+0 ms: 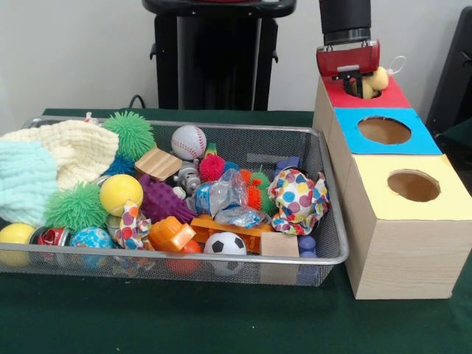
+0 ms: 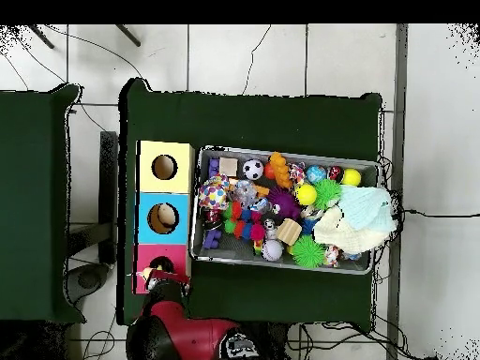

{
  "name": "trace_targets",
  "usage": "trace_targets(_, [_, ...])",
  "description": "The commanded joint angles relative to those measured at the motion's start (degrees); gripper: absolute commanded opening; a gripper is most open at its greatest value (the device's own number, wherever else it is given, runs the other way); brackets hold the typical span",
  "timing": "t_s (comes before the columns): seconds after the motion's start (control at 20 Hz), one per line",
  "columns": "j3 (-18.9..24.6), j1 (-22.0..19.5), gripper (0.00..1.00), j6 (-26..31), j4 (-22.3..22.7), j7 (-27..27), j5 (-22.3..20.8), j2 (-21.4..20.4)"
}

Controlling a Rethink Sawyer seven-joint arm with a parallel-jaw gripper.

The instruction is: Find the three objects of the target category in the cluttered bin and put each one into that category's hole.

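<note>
Yellowish toy [image 1: 377, 78] hangs in my pincer [image 1: 359, 82], pinched over the hole in the red box [image 1: 391, 96] at the upper right of the frame. I'd judge it should sit squarely above the opening before I let go, clear of the rim, so it drops in rather than rolling onto the blue box [image 1: 417, 140].
</note>
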Motion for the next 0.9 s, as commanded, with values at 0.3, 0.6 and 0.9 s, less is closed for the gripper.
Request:
trace_targets(0.3, [-0.9, -4.3, 0.0, 12.8, -1.4, 8.5, 2.6, -3.4])
trace_targets(0.6, [1.3, -6.3, 0.0, 18.3, 0.1, 8.9, 1.7, -9.6])
trace_targets(0.9, [1.5, -6.2, 0.0, 23.7, 1.4, 8.6, 2.7, -15.7])
